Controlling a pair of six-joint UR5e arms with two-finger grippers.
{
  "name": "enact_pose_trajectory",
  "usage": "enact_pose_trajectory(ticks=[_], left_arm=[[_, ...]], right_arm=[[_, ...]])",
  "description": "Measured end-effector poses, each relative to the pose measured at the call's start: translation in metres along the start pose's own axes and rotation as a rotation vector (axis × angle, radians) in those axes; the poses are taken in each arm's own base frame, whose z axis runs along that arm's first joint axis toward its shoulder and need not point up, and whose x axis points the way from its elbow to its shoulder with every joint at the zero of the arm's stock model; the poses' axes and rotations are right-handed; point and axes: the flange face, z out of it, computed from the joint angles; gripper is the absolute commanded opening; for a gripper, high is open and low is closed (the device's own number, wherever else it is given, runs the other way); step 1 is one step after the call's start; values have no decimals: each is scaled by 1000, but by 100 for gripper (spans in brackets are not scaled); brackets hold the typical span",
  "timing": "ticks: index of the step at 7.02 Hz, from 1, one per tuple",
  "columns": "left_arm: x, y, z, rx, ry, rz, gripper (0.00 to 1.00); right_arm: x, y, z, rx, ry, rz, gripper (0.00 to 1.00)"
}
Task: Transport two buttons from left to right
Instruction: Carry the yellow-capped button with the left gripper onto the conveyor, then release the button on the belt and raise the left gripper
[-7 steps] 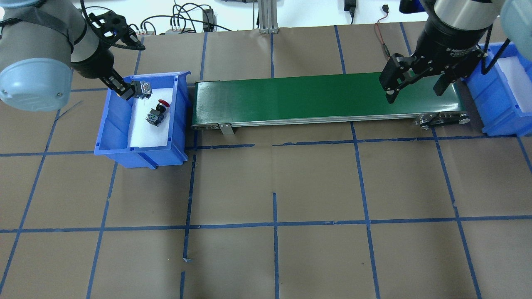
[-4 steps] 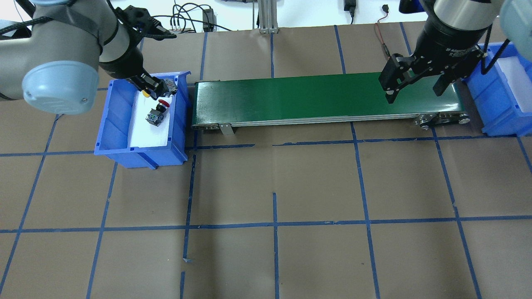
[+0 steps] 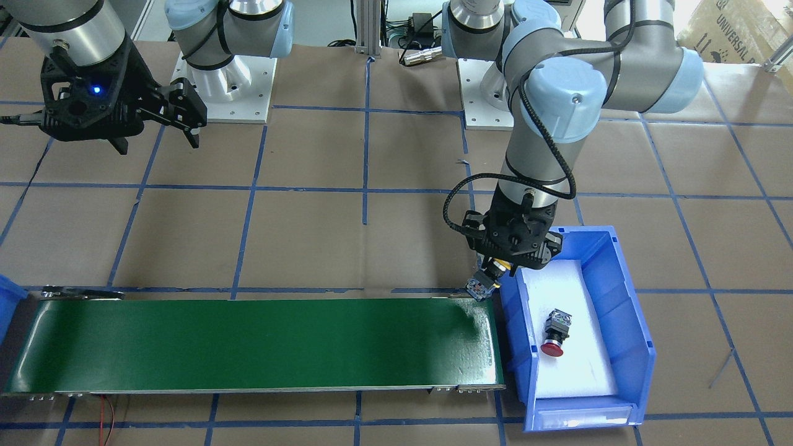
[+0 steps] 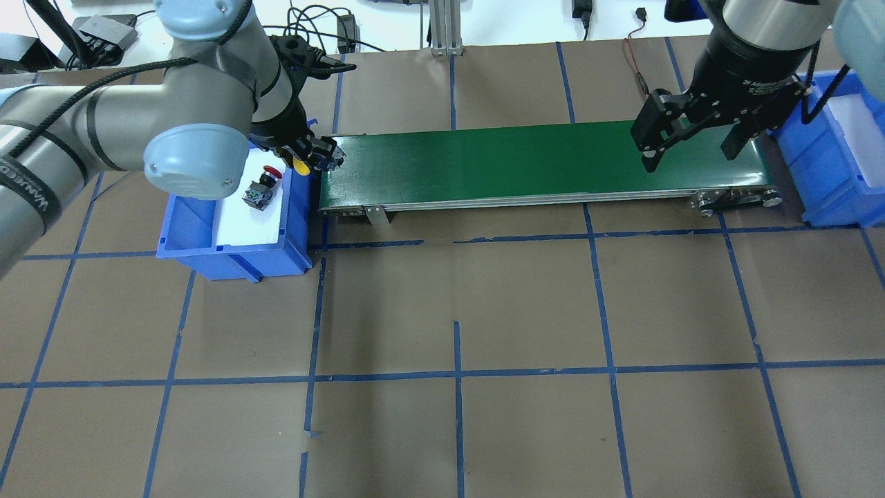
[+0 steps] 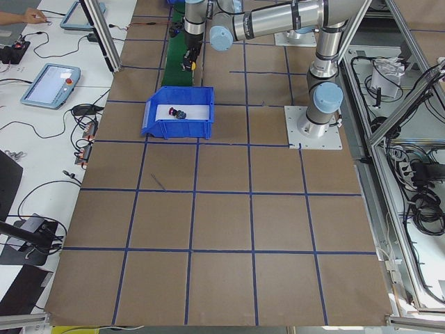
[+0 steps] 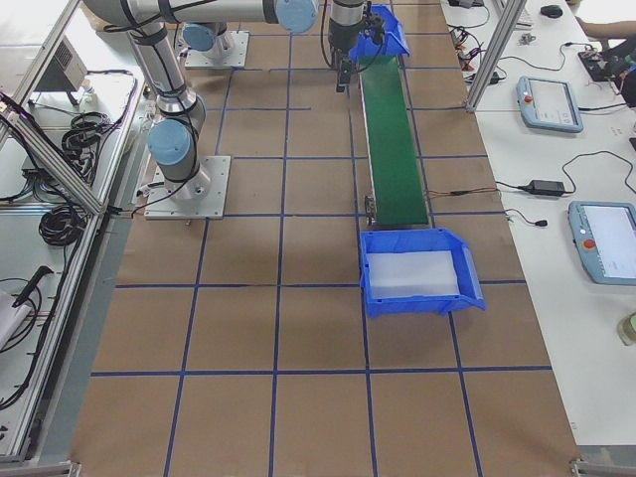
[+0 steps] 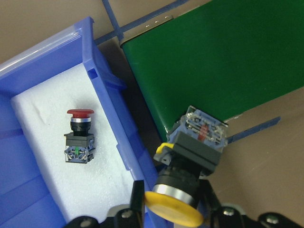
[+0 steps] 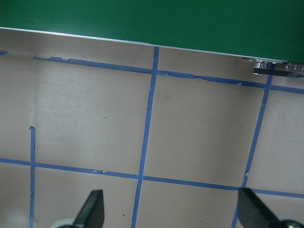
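Note:
My left gripper (image 4: 314,155) is shut on the yellow button (image 4: 302,166). It holds the button tilted in the air over the left blue bin's (image 4: 297,228) right wall and the left end of the green conveyor belt (image 4: 539,162). In the left wrist view the yellow button (image 7: 190,161) sits between my fingers, cap toward the camera. The red button (image 4: 263,187) lies on its side on white foam in the left bin, also in the front view (image 3: 554,331). My right gripper (image 4: 688,155) is open and empty above the paper beside the belt's right half.
A second blue bin (image 4: 830,173) with white foam stands past the belt's right end. Brown paper with blue tape lines covers the table (image 4: 456,311). Cables lie along the far edge.
My left arm has swung right, carrying the yellow button from over the left bin to the bin's right wall and the belt's left end. The right arm has not moved.

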Motion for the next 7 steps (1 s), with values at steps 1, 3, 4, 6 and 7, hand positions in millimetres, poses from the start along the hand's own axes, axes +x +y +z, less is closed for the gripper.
enact_pose_trajectory(ticks=[1, 3, 4, 6, 7], left_arm=[[12, -12, 22, 7, -1, -30, 21], [21, -34, 67, 1, -1, -66, 33], [21, -43, 77, 2, -2, -70, 99], [18, -50, 63, 20, -7, -77, 100], [14, -48, 50, 12, -7, -82, 100]], right_arm=[[0, 0, 0, -2, 0, 0, 100], [0, 0, 1, -3, -2, -1, 100], [0, 0, 1, -3, -2, -1, 100], [0, 1, -1, 2, -1, 0, 100], [0, 1, -1, 3, -1, -1, 100]])
